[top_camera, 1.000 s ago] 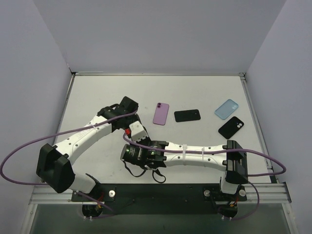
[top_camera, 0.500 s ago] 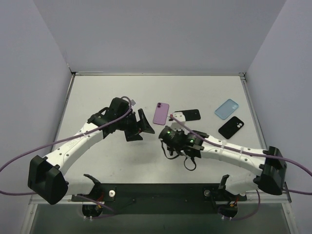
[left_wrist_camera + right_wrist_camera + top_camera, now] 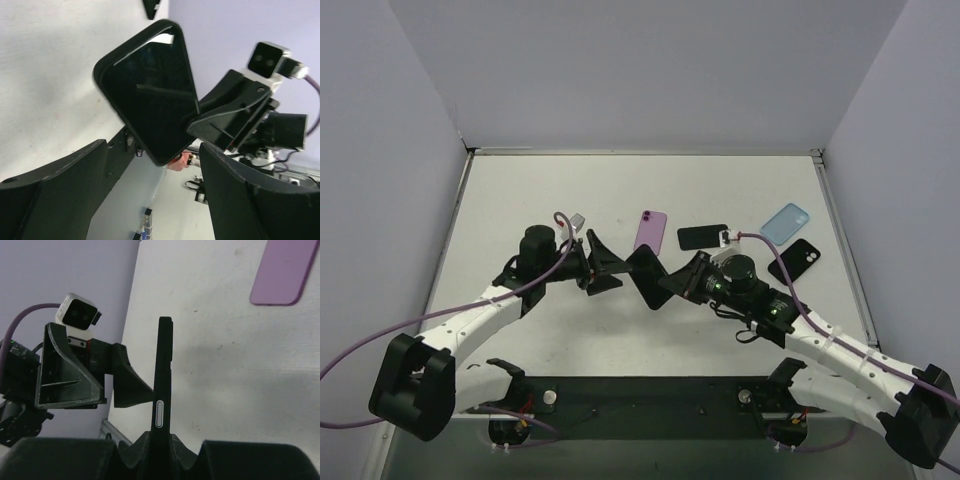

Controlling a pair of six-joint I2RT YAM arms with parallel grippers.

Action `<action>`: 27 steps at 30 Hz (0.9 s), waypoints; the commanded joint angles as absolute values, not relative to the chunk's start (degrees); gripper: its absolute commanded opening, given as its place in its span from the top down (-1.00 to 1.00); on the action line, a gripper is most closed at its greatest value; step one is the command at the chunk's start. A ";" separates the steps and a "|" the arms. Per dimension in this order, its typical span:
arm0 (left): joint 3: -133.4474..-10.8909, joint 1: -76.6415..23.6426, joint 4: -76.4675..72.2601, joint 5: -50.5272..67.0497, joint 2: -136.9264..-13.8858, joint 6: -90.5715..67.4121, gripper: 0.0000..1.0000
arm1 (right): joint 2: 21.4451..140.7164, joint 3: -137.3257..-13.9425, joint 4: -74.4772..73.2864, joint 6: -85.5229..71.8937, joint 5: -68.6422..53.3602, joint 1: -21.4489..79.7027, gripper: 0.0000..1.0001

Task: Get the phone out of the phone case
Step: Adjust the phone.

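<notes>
A black phone in a black case (image 3: pixel 645 275) hangs on edge above the table's middle, and my right gripper (image 3: pixel 665 283) is shut on its lower end. The right wrist view shows the phone (image 3: pixel 164 370) edge-on, rising from between the shut fingers (image 3: pixel 145 447). My left gripper (image 3: pixel 617 263) stands open just left of the phone, apart from it. In the left wrist view the dark screen (image 3: pixel 150 100) with the case's rim round it faces me above the wide-apart fingers (image 3: pixel 60 185).
On the table behind lie a purple phone case (image 3: pixel 651 232), a black phone case (image 3: pixel 704 237), a light blue one (image 3: pixel 785 223) and a black one with a camera cutout (image 3: pixel 794 261). Purple cables trail from both arms.
The left gripper has opened. The right gripper has carried the phone from the near middle up and to the right, turning it on edge.
</notes>
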State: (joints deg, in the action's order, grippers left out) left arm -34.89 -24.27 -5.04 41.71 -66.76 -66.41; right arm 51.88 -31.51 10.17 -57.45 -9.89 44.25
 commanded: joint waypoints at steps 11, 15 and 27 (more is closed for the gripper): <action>-31.11 -24.17 -31.11 47.73 -68.03 -78.40 -0.50 | 61.43 -23.91 56.30 -78.56 -20.04 43.77 1.00; -31.20 -24.08 -31.11 47.02 -67.85 -78.57 -0.32 | 64.50 -23.38 60.73 -80.86 -20.91 43.68 1.00; -29.62 -23.29 -33.29 39.99 -66.36 -81.47 -0.05 | 63.37 -20.13 63.63 -83.93 -21.01 43.95 1.00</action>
State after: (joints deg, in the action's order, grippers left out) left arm -30.00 -23.97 -27.07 42.72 -67.79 -79.46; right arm 65.56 -21.06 54.22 -82.21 -20.25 43.59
